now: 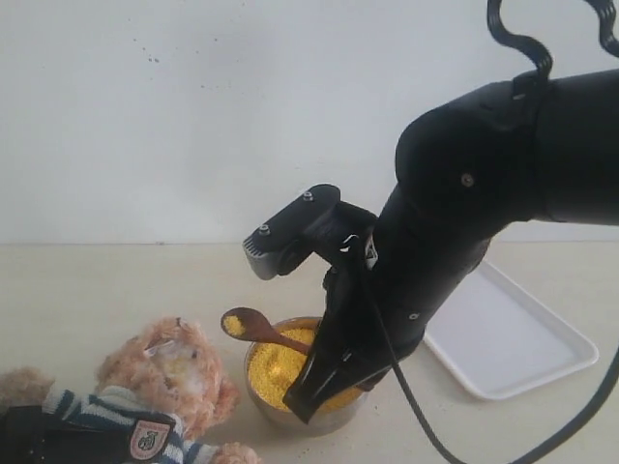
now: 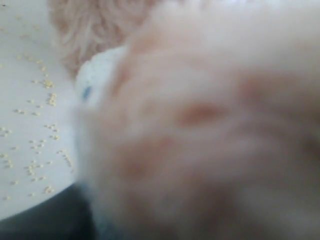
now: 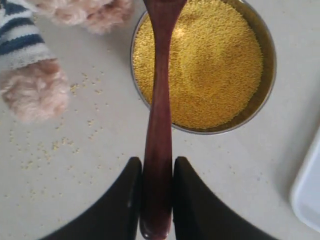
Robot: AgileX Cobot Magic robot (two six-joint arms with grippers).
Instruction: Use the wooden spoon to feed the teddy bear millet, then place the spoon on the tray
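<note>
The right fingers (image 3: 122, 200) grip the spoon (image 3: 159, 125) by its handle end. Its long axis runs from them across the bowl (image 3: 271, 70) of millet (image 3: 215, 65). The loaded tip is just past the rim, on the side of the bear (image 1: 179, 367). The state of the left fingers cannot be told, because fur fills their view.

Bear (image 1: 172, 375): light-brown fur; shirt (image 3: 17, 37): navy-and-white stripes. Millet (image 3: 215, 60): bright yellow; stray yellow grains (image 3: 55, 145) speckle the beige table (image 1: 87, 290). Spoon (image 3: 159, 125): dark reddish-brown. Bowl (image 3: 269, 70): steel grey. Tray (image 1: 513, 338): white. Right gripper (image 3: 157, 161) and arm (image 1: 484, 164): black.
</note>
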